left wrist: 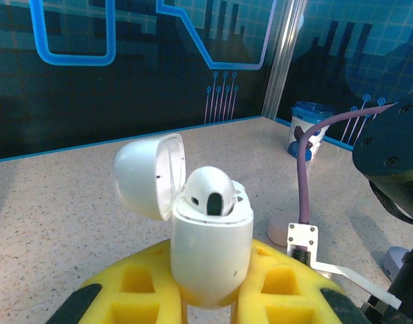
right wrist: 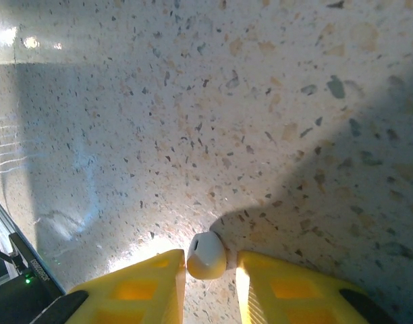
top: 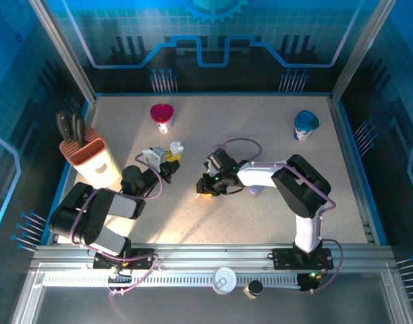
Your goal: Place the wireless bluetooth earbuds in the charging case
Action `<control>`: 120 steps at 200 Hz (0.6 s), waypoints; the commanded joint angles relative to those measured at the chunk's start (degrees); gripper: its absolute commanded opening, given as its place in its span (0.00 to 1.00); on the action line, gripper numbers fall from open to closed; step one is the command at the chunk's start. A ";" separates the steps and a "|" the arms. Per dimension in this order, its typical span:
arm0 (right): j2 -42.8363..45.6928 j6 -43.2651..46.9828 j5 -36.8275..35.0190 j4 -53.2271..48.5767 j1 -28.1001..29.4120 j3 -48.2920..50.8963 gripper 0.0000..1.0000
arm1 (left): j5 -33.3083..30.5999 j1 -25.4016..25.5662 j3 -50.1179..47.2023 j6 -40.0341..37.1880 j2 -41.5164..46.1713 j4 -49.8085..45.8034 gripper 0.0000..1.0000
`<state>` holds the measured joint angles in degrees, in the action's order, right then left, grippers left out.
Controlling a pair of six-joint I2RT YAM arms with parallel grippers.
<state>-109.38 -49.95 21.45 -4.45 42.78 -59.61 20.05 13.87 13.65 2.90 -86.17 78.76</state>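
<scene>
My left gripper (left wrist: 210, 300) is shut on the white charging case (left wrist: 210, 236), held upright between its yellow fingers (left wrist: 135, 287). The lid (left wrist: 149, 175) is hinged open to the left. One white earbud (left wrist: 210, 189) sits in the case's left socket. From above, the case (top: 174, 147) is left of the table's centre, with the left gripper (top: 167, 164) just below it. A second white earbud (right wrist: 206, 256) lies on the speckled table between the fingers of my right gripper (right wrist: 210, 273). Its left finger touches the earbud; a small gap remains on the right. The right gripper (top: 205, 189) points down at mid-table.
A pink cup (top: 162, 116) stands at the back left and a blue cup (top: 305, 124) at the back right. A knife block (top: 88, 156) stands at the left edge. A pale lavender object (top: 255, 190) lies under the right arm. Walls enclose the table.
</scene>
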 commanded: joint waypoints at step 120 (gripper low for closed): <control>-3.63 5.08 -2.12 -4.14 0.90 -3.36 0.19 | 3.06 -0.51 -0.34 -0.92 0.07 1.53 0.07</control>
<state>-111.42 -47.66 21.87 -10.04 42.57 -63.51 21.50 13.87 13.65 2.90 -86.17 78.74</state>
